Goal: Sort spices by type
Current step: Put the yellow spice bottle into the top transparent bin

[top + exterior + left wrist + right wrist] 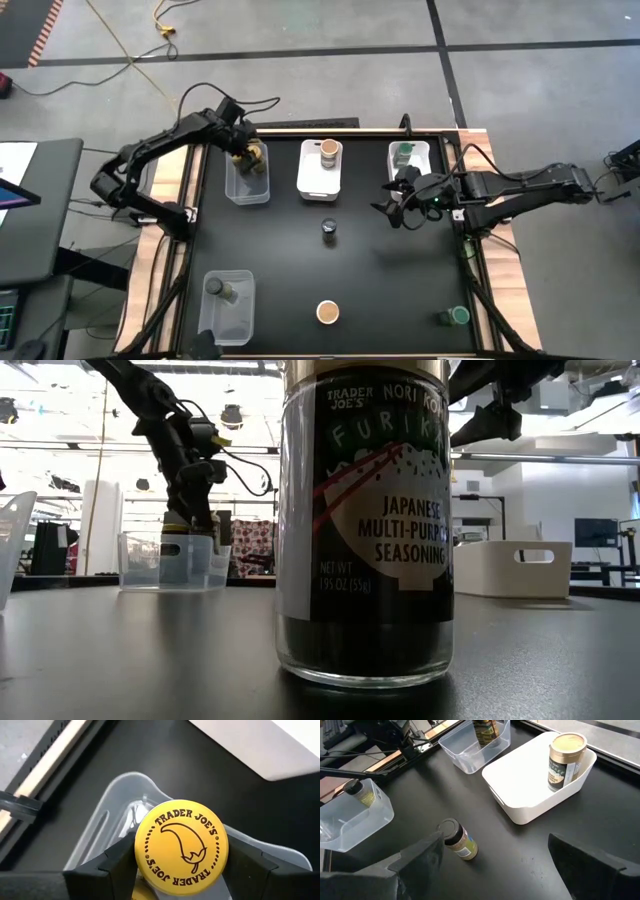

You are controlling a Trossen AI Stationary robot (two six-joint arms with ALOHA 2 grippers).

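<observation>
My left gripper (pixel 246 156) is shut on a yellow-topped spice jar (pixel 181 842), which it holds in the clear bin (pixel 247 184) at the far left. My right gripper (pixel 392 208) hangs open over the table near the far right bin (pixel 424 152), where a green-topped jar (pixel 403 155) stands. A tan-topped jar (pixel 329 150) stands in the white bin (pixel 320 180). A dark-grey-topped jar (pixel 329 230) stands on the table's middle. A tan-topped jar (pixel 327 313) and a green-topped jar (pixel 457 317) stand near the front edge. My left gripper pinches the yellow-topped jar between its two fingers (pixel 120 862), just under the lid's rim (pixel 142 862), on opposite sides. The fingers come from above, slanting down. The jar stands upright inside the clear bin; whether its base rests on the bin's floor, I cannot tell.
A second clear bin (pixel 232 318) at the near left holds a dark-grey-topped jar (pixel 215 288). In the low view the near tan-topped jar (pixel 362 520) fills the middle and hides much of the table. Cables run along the table's left and right edges.
</observation>
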